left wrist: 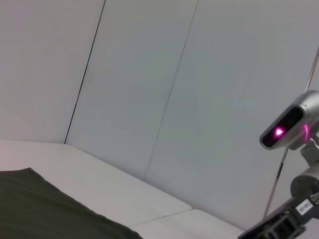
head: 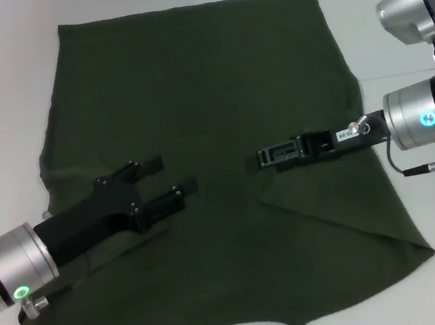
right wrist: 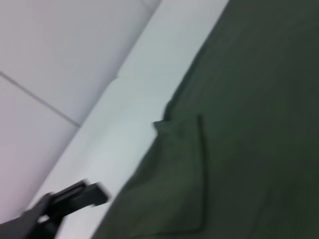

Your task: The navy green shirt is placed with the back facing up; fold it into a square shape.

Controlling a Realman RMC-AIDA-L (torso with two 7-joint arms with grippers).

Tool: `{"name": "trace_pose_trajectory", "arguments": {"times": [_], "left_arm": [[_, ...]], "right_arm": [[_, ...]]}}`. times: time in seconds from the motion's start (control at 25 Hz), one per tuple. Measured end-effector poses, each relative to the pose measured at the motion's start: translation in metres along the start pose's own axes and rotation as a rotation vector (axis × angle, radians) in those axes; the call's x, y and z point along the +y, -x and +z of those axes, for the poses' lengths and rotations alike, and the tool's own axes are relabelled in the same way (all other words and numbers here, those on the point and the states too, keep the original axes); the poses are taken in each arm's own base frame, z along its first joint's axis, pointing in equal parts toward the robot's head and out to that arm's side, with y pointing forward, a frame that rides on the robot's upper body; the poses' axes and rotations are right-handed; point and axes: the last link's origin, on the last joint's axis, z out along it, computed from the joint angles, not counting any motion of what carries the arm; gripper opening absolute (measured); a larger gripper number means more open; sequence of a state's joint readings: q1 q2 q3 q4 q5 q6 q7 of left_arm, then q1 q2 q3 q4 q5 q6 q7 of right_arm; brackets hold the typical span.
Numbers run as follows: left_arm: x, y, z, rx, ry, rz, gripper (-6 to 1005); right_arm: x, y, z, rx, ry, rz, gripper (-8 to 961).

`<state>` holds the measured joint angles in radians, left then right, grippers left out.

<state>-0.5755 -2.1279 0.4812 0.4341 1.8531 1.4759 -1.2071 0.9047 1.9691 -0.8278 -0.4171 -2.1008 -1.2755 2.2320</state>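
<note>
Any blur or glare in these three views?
Head view: sharp, even lighting, no glare on the navy green shirt; left tool and right tool crisp above it. Left wrist view: mostly wall, sharp, a magenta light glowing on the camera housing. Right wrist view: smeared throughout, the shirt's folded sleeve and the black tool soft-edged.

One navy green shirt [head: 215,83], two black claws: left claw [head: 173,176], right claw [head: 260,159].
</note>
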Motion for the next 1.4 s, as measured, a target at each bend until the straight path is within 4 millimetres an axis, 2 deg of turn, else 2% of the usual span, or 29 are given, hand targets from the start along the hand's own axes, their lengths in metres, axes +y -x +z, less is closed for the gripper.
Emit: {"name": "trace_pose_trajectory", "arguments": {"times": [0.32, 0.56, 0.88, 1.16, 1.24, 1.4], "left_arm": [[0.000, 0.000, 0.000, 0.001, 0.001, -0.006, 828], [0.000, -0.001, 0.000, 0.000, 0.004, -0.048, 828], [-0.001, -0.013, -0.007, -0.001, 0.039, -0.138, 828], [-0.010, -0.046, -0.046, -0.049, 0.078, -0.270, 828], [-0.013, -0.049, -0.054, -0.085, 0.059, -0.309, 828], [-0.024, -0.054, -0.083, -0.207, -0.039, -0.425, 829]], "right_arm": [[-0.037, 0.000, -0.023, -0.114, -0.149, 0.007, 918], [-0.061, -0.010, -0.039, -0.225, -0.233, -0.066, 918], [-0.068, -0.029, -0.044, -0.376, -0.247, -0.227, 915], [-0.062, -0.042, -0.044, -0.387, -0.195, -0.328, 915], [-0.061, -0.044, -0.044, -0.385, -0.184, -0.339, 915], [-0.060, -0.046, -0.043, -0.372, -0.180, -0.358, 915]]}}
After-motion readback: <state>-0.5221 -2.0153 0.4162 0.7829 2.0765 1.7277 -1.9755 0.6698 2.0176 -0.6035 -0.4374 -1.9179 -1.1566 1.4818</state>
